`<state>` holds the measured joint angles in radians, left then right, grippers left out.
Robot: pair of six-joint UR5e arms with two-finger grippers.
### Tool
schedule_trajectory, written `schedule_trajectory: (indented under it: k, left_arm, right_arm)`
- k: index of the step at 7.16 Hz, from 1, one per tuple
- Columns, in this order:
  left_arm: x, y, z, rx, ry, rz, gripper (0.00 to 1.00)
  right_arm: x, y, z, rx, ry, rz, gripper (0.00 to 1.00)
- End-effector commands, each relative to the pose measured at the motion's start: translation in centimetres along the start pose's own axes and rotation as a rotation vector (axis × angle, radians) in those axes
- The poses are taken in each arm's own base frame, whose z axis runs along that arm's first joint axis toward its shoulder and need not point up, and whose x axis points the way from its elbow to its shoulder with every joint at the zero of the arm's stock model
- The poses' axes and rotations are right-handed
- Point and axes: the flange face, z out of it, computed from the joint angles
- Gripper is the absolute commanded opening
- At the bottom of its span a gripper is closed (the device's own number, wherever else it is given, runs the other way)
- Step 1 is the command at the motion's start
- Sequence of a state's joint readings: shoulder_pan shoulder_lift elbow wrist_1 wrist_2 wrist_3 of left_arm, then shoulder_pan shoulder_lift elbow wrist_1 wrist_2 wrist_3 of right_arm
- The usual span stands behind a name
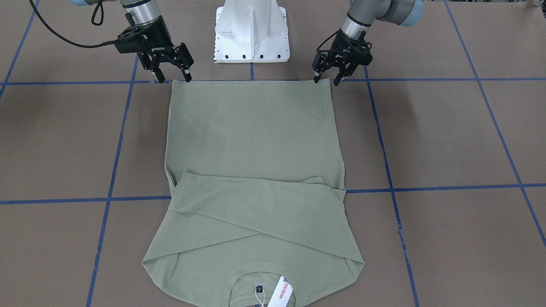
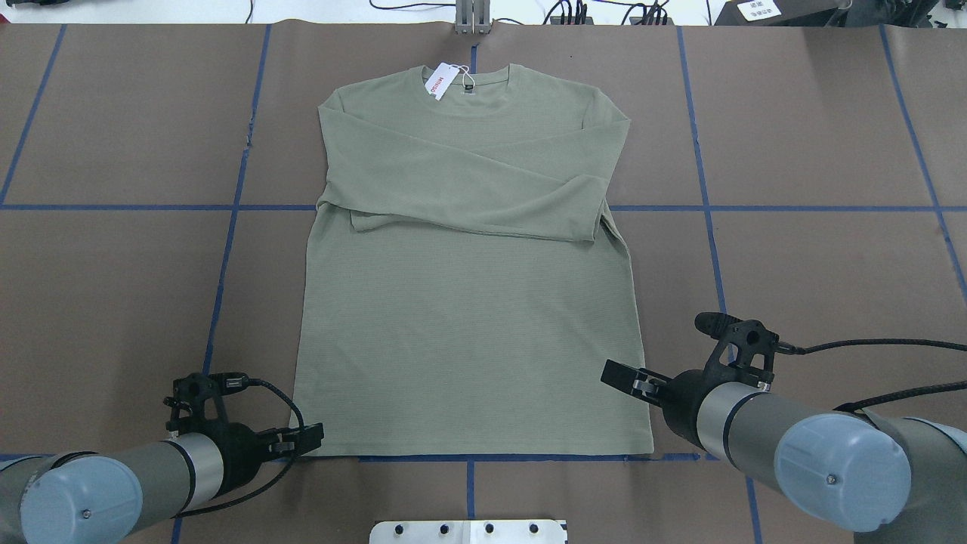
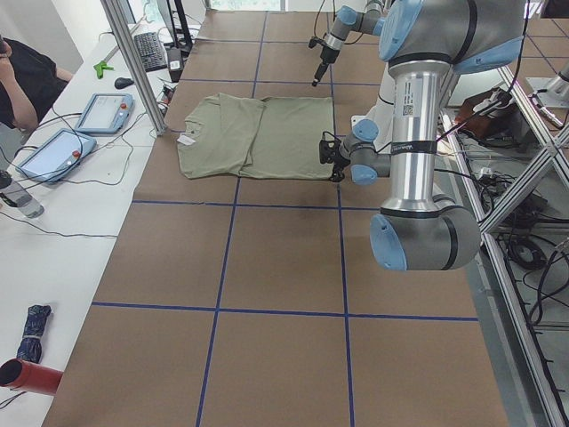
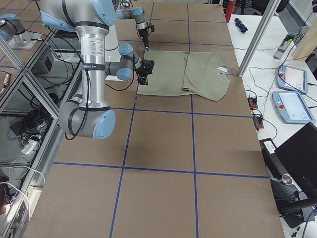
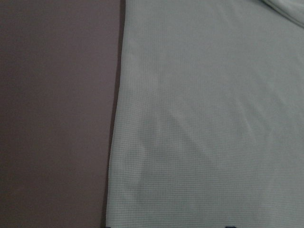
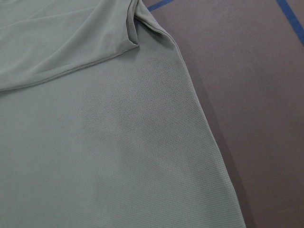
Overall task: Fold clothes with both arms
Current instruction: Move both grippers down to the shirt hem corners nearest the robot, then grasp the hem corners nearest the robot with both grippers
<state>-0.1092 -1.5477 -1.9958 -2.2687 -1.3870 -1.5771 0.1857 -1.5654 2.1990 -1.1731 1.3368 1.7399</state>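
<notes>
The sage-green shirt (image 1: 256,140) lies flat on the brown table, both sleeves folded across the chest and the neck at the far side from me. Its white MINISO hang tag (image 1: 283,291) lies at the collar, and also shows in the overhead view (image 2: 440,81). My left gripper (image 1: 326,80) is open, fingers pointing down astride the hem's corner on my left. My right gripper (image 1: 174,79) is open over the other hem corner. Both show in the overhead view, left (image 2: 304,440) and right (image 2: 619,375). The wrist views show only shirt fabric (image 5: 209,118) (image 6: 104,142) and table.
The white pedestal base (image 1: 251,32) stands between the arms, just behind the hem. Blue tape lines (image 1: 426,187) grid the table. A side table with teach pendants (image 3: 105,113) and an operator (image 3: 22,76) lies beyond the collar end.
</notes>
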Motion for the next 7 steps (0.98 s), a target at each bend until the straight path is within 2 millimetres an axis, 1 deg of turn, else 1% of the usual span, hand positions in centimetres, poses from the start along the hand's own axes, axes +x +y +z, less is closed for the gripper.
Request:
schedule_trajectory:
  k: [1, 2, 3, 4, 5, 6, 7]
  left_arm:
    - [-0.32, 0.33, 0.50, -0.004, -0.010, 0.004, 0.78]
    - [-0.18, 0.32, 0.44, -0.004, -0.007, 0.004, 0.70]
    - [-0.15, 0.55, 0.46, -0.008, -0.007, 0.004, 0.55]
    - [-0.02, 0.54, 0.40, -0.008, -0.004, 0.001, 0.34]
    - [-0.01, 1.01, 0.49, -0.016, -0.005, 0.005, 0.17]
    - [0.02, 1.07, 0.38, -0.018, -0.003, 0.007, 0.00]
    - [0.31, 0.92, -0.04, -0.016, 0.006, 0.009, 0.00]
  right_arm:
    - [0.06, 0.07, 0.05, 0.000, 0.002, 0.000, 1.00]
    - [0.06, 0.07, 0.05, 0.000, 0.002, -0.002, 1.00]
    - [0.06, 0.07, 0.05, 0.000, 0.002, 0.000, 1.00]
    - [0.06, 0.07, 0.05, 0.000, 0.002, 0.000, 1.00]
    - [0.06, 0.05, 0.05, 0.001, 0.002, 0.000, 1.00]
    - [0.10, 0.19, 0.14, 0.007, 0.003, -0.005, 1.00]
    - [0.47, 0.43, 0.24, 0.005, 0.012, -0.005, 0.99]
